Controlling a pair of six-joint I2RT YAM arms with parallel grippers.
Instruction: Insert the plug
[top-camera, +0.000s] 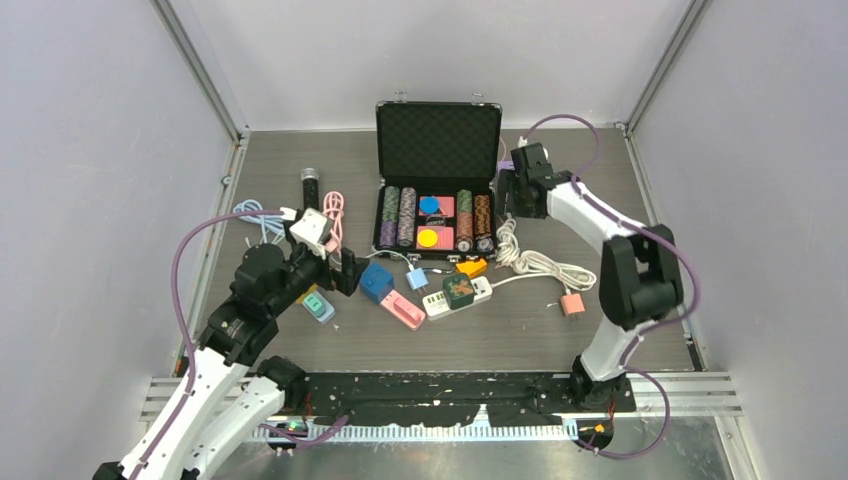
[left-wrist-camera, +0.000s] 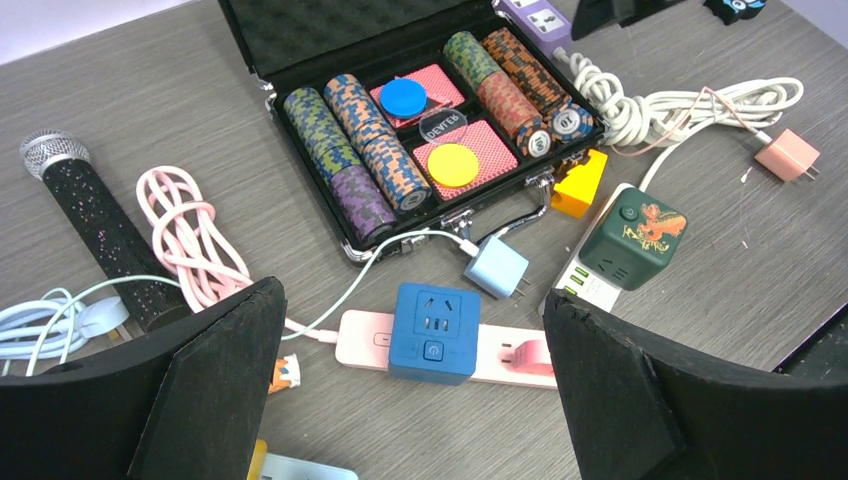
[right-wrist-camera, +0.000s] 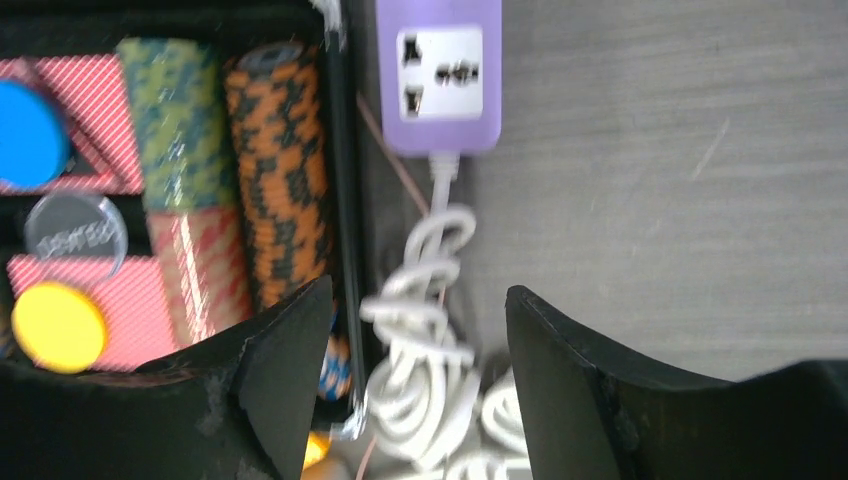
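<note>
A blue cube socket (left-wrist-camera: 433, 330) sits on a pink power strip (left-wrist-camera: 510, 362), with a pink plug (left-wrist-camera: 530, 357) in the strip's right end. My left gripper (left-wrist-camera: 415, 300) hangs open above the cube, holding nothing. A loose light-blue plug (left-wrist-camera: 497, 268) lies just beyond it. A pink plug (left-wrist-camera: 788, 155) on a pink cord lies at the right. My right gripper (right-wrist-camera: 418, 290) stands open over the coiled white cord (right-wrist-camera: 420, 340) of a purple socket (right-wrist-camera: 440, 75), gripping nothing.
An open black case of poker chips (top-camera: 437, 200) stands at the middle back. A green cube socket (top-camera: 458, 290) rests on a white strip (top-camera: 482, 291), with a yellow plug (top-camera: 470, 267) nearby. A microphone (top-camera: 311, 186) and a pink cable (top-camera: 333, 215) lie on the left.
</note>
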